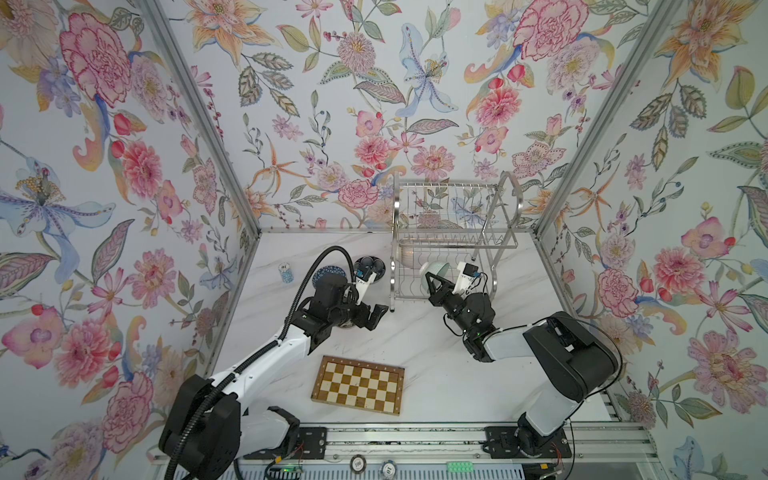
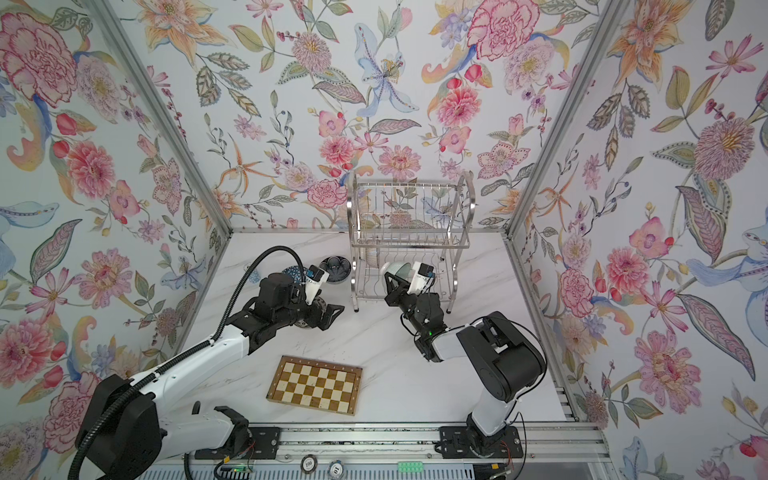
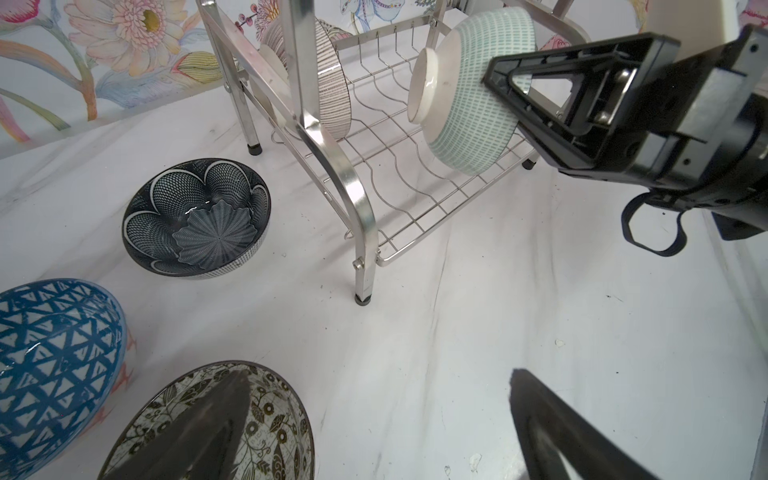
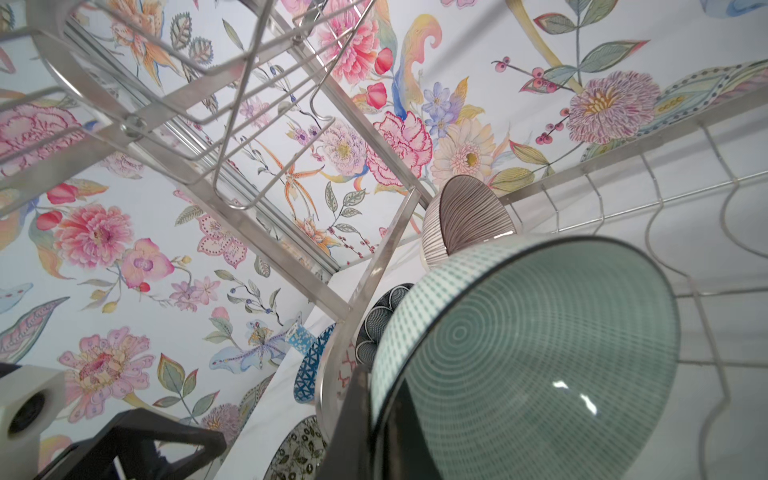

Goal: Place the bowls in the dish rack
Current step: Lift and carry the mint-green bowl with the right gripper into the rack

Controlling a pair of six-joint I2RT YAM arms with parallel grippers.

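Observation:
The dish rack stands at the back of the table. My right gripper is shut on the rim of the pale green bowl, which hangs tilted on edge over the lower tier. The pink radial-lined bowl stands on edge in that tier. Left of the rack, on the table, sit the dark navy petal bowl, the blue lattice bowl and the black-and-white floral bowl. My left gripper is open and holds nothing, with one finger above the floral bowl.
A checkered wooden board lies near the front of the table. A small blue patterned can stands at the back left. Poker chips rest on the front rail. Flowered walls close in three sides.

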